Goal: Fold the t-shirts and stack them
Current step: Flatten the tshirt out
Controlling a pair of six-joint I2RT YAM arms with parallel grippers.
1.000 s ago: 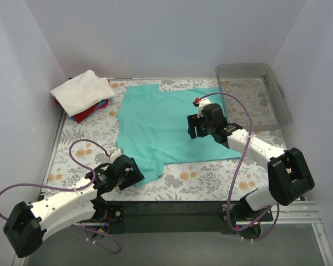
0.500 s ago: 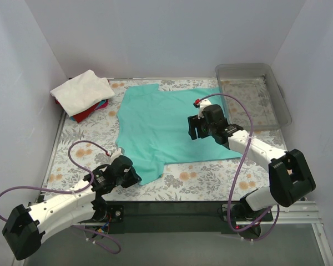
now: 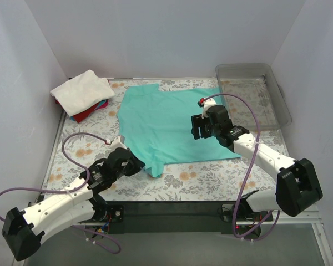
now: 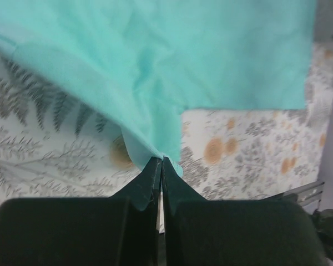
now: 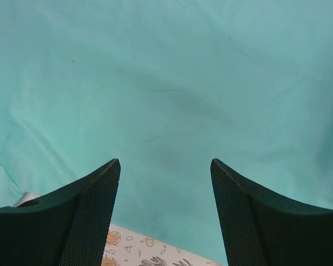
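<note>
A teal t-shirt lies spread flat in the middle of the floral table. My left gripper is shut on its near-left corner, and in the left wrist view the teal cloth rises in a fold pinched at the left gripper's tips. My right gripper hovers open over the shirt's right half, with flat teal fabric and a strip of floral table cover showing between the right gripper's fingers. A folded white t-shirt tops a pile at the back left, with red and blue shirts under it.
A clear grey plastic tray stands at the back right, close to the shirt's far-right corner. White walls close in the left, back and right sides. The floral table cover shows along the near edge.
My left gripper has shut on the teal shirt's near-left corner and drawn it a little away from the near edge. The right gripper has barely shifted.
</note>
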